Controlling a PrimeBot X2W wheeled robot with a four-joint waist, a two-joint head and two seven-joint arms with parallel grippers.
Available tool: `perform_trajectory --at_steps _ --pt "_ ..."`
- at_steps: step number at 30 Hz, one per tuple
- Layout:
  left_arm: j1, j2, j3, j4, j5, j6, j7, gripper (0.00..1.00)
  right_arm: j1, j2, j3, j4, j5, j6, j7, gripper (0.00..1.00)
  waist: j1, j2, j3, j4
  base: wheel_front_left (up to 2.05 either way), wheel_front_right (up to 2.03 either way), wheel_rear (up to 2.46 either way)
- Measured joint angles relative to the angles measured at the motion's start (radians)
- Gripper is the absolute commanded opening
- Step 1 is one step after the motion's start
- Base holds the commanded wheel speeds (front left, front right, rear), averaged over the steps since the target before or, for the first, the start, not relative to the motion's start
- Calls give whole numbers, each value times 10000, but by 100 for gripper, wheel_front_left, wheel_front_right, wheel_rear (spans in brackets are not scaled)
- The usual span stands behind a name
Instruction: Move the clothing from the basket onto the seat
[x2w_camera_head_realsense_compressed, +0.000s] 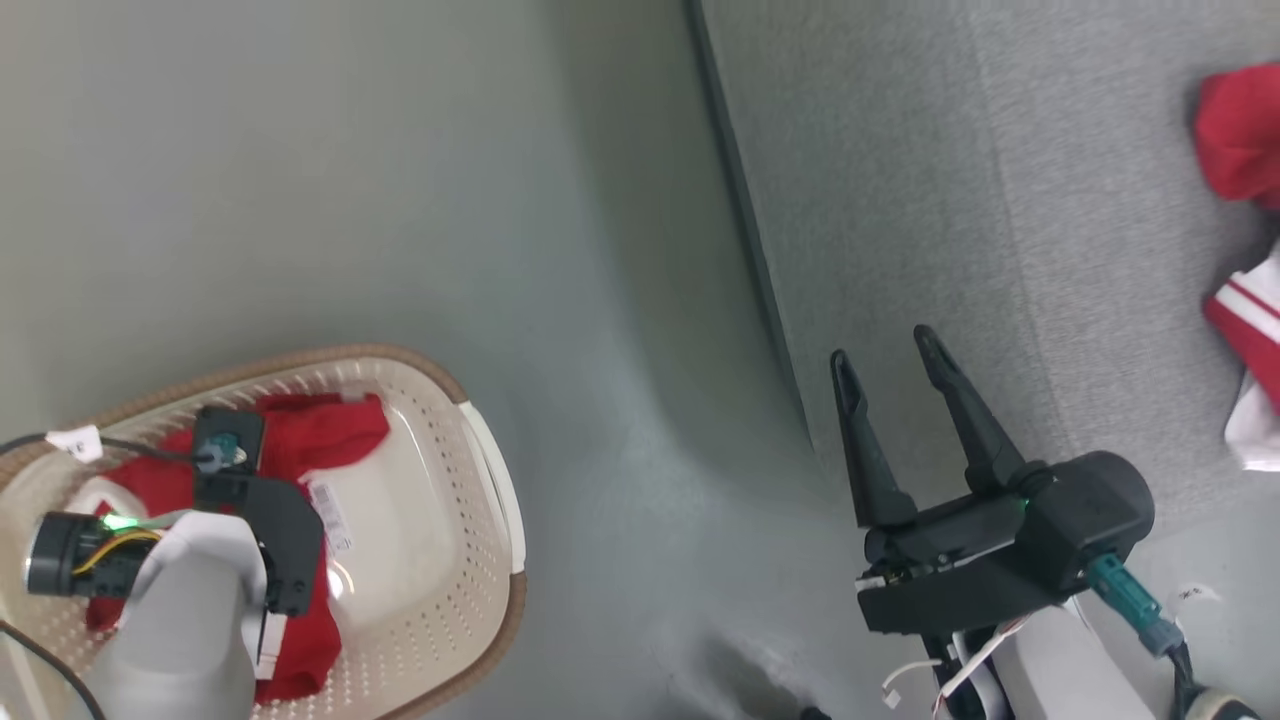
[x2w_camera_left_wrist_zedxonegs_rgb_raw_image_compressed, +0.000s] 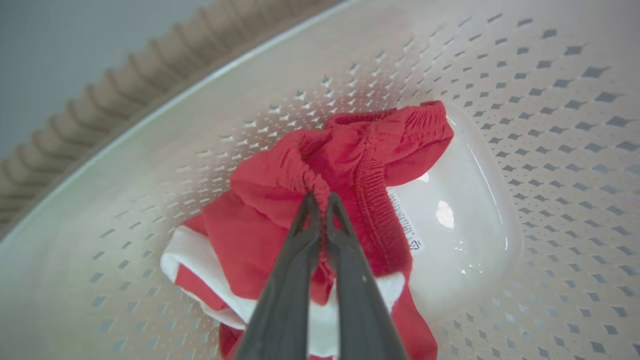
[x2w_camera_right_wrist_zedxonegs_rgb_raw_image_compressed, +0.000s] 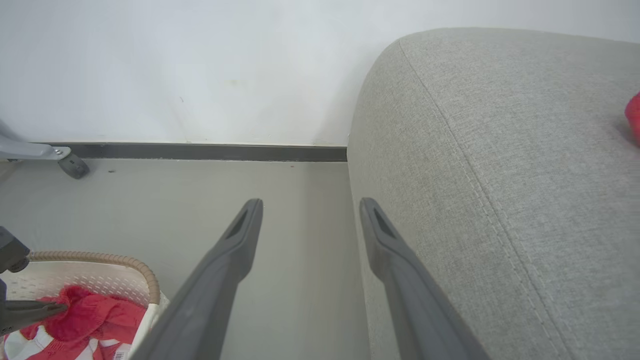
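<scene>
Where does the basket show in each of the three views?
Head view: basket at lower left.
Left wrist view: basket wall seen close up around the clothing, with its brown rim at upper left.
Right wrist view: basket in the lower left corner.
Shared landmark: the red clothing lying inside it.

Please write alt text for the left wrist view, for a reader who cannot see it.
The left gripper, shut, pinches a fold of the red clothing lying in the cream basket. A white label shows on the basket's floor beside the fabric, and the basket's brown rim curves above.
</scene>
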Motion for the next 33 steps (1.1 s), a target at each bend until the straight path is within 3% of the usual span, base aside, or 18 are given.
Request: perform_trajectory --at_steps 6,11,21,33 --pt "379 -242 -12 4 -167 -320 -571 0 -216 -2 -198 485 199 56 -2 100 0 0 -848 126 0 0 0" --pt "640 -422 -6 -38 -305 -621 -1233 0 -257 -6 -299 905 299 295 -2 100 -1 -1 -1559 346 0 0 0" --pt "1122 -819 -42 -182 -383 -1030 -2255 0 -277 -151 -895 1375 385 293 0 100 -1 0 -2842 917 0 0 0" --pt "2239 -1131 -196 -784 -495 -1323 -2575 0 702 -447 -1145 2040 466 424 0 100 0 -1 -4757 1879 0 0 0"
